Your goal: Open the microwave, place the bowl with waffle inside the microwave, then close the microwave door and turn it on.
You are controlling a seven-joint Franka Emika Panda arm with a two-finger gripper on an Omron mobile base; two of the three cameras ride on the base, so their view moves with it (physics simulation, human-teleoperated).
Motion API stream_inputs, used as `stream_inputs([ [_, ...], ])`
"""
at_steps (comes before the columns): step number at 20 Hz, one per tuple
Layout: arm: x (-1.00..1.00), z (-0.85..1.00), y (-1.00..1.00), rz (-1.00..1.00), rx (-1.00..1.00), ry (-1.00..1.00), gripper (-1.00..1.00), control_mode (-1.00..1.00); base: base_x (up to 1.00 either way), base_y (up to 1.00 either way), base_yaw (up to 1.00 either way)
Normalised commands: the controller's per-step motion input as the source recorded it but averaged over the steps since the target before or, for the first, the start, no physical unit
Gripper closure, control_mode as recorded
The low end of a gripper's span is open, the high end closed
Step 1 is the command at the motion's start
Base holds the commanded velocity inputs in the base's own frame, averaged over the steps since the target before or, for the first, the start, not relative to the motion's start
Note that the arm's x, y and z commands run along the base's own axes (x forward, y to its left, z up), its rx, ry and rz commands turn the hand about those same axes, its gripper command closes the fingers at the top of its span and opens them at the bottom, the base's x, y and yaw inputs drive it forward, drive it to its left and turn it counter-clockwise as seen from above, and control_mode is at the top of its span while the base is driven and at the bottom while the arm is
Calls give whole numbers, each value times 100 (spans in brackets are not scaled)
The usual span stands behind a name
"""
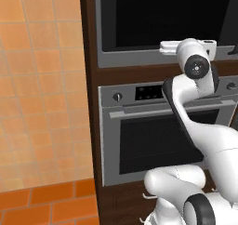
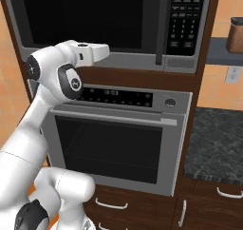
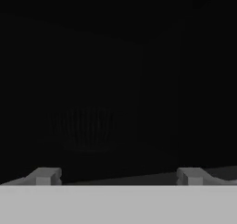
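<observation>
The arm rises from the base and bends up past the silver oven [image 2: 118, 143], which sits closest and low in the dark wood column. Its end effector [image 3: 118, 177] is spread wide with nothing between its 2 fingertips [image 3: 46, 176], and it is pushed up close to the black glass of the microwave door [image 2: 80, 15]. In the hand view that glass is almost pure dark, with what may be a faint ribbed shape behind it; I can't say what it is.

The microwave [image 1: 162, 19] sits above the oven, built into the wood, its front facing out into the room toward the robot. Its long axis runs side to side, level with the floor. The door is shut flush, and the keypad [image 2: 187, 17] stands on the right of it, beside a vertical bar that looks like the handle [image 2: 161, 24].

The risk, as I judge it: the open fingers face flat glass well left of that bar, so closing here would grip nothing or skid. Pressing forward could jam the hand against the panel. A pull from the wrong edge would also fight the hinge.
</observation>
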Motion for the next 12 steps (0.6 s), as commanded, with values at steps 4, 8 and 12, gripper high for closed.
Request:
stream_inputs([
  [4, -25, 5, -66, 4, 0, 1, -100, -100, 0, 0, 0],
  [8, -40, 8, -100, 11, 4, 0, -100, -100, 0, 0, 0],
  [12, -44, 2, -88, 16, 6, 8, -100, -100, 0, 0, 0],
])
